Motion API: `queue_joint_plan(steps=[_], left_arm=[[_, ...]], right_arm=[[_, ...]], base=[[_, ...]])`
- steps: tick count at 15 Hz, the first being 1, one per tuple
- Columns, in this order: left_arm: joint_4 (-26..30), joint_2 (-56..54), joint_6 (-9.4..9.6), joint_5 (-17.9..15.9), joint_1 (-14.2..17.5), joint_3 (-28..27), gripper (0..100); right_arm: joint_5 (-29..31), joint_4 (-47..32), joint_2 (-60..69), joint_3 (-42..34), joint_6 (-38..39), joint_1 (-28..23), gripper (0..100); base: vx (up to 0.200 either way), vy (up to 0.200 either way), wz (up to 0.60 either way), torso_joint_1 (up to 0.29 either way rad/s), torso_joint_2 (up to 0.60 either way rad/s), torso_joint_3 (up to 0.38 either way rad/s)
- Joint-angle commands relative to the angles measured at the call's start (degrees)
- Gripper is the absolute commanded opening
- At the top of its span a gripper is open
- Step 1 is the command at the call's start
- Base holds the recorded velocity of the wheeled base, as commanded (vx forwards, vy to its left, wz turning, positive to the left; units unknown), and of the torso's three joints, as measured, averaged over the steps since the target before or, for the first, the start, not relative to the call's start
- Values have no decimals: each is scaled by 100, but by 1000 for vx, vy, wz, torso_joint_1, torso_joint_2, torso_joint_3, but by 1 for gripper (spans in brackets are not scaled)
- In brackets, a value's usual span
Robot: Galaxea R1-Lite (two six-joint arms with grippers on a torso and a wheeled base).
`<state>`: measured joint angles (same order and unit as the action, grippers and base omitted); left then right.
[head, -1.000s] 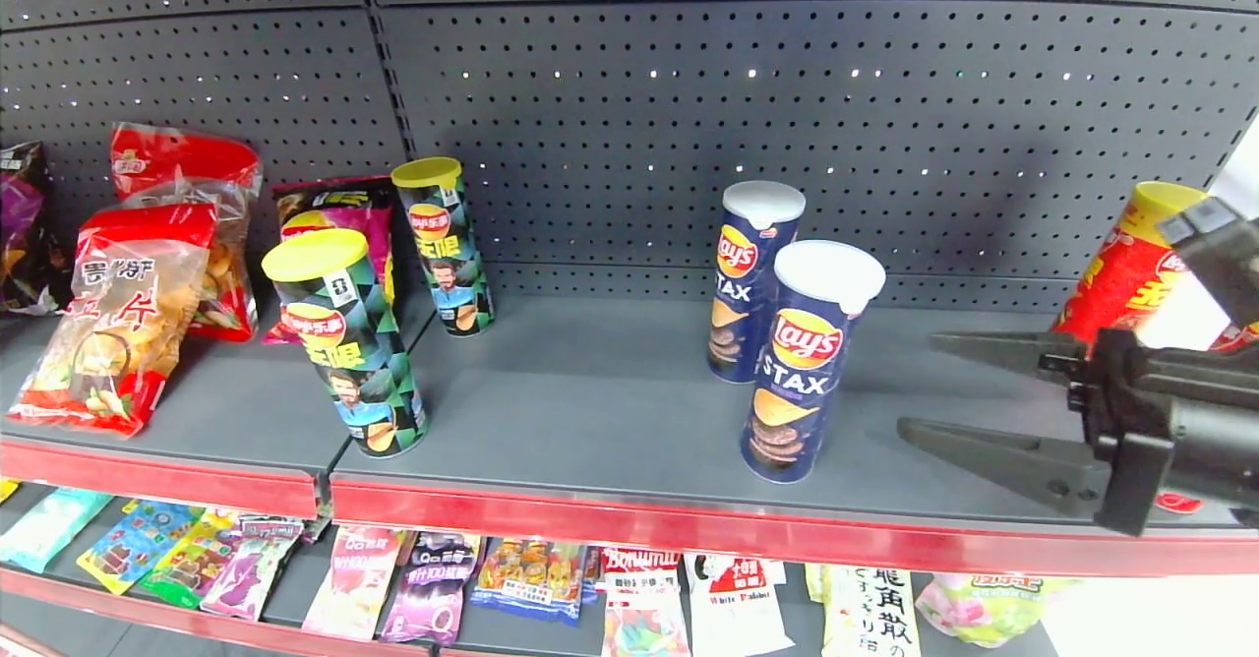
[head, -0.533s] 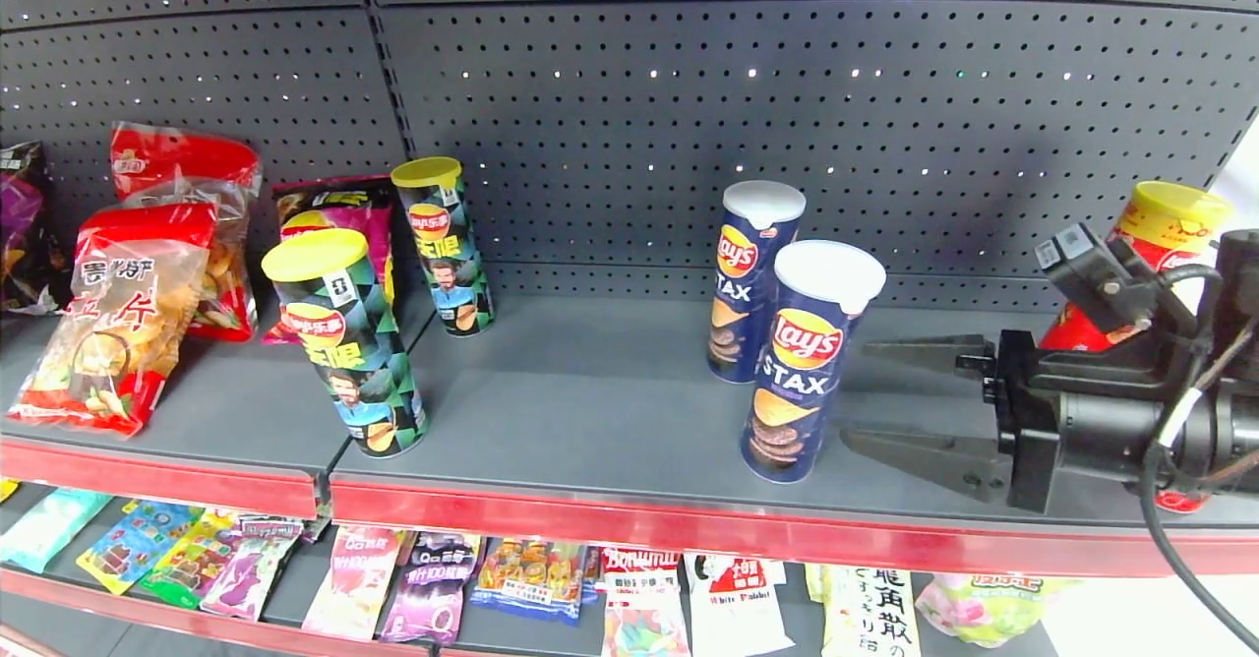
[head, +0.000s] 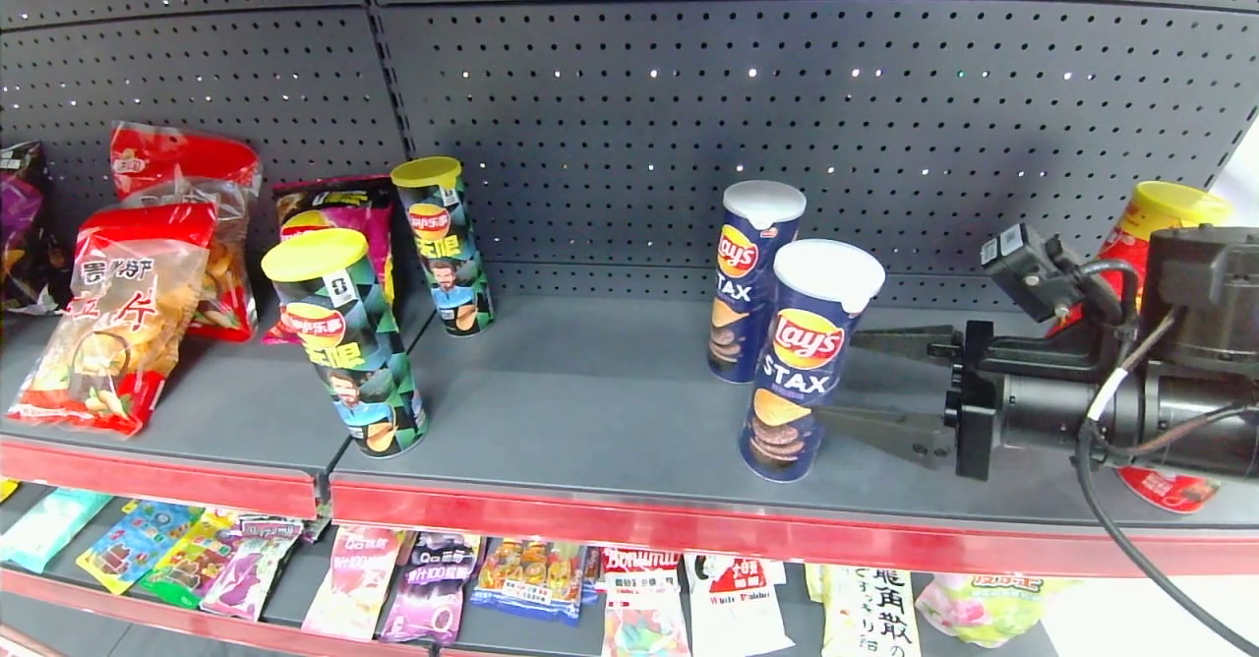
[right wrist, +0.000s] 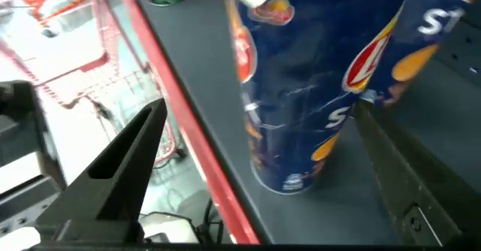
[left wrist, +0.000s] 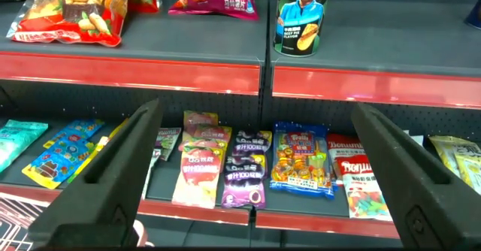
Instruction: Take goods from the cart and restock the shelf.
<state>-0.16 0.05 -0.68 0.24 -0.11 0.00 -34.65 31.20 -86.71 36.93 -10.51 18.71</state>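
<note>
Blue chip can [head: 809,362] stands on the shelf [head: 590,391] near its front edge, between the wide-apart fingers of the right gripper [head: 838,379].

Upper shelf [head: 590,411]: snack bags [head: 118,313] are stacked at far left. Just right of them, left front can [head: 344,342] is set near the edge, with left rear can [head: 443,244] behind it.

Right of centre, front chip can [head: 811,362] and rear chip can [head: 749,278] are lined up close together.

Right pincer [head: 841,379] is held level at the right, fingers spread either side of front chip can. Contact can't be told.

End can [head: 1166,219] is placed behind the arm.

Lower shelf [left wrist: 195,210]: packets [left wrist: 225,168] are laid in a row. Left pincer [left wrist: 255,107] is held before them, fingers apart.
</note>
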Motion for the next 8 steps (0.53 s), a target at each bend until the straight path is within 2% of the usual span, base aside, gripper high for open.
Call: queue_joint_plan(steps=[1,8], left_arm=[[-2,-5,-2,2,-7,0,100],[-2,-5,-2,2,2,0,100]], right_arm=[[37,1,-74,16,5,1,100],[72,36,-619,544,-4,1,100]], base=[[0,0,0,0,0,0],[0,0,0,0,0,0]])
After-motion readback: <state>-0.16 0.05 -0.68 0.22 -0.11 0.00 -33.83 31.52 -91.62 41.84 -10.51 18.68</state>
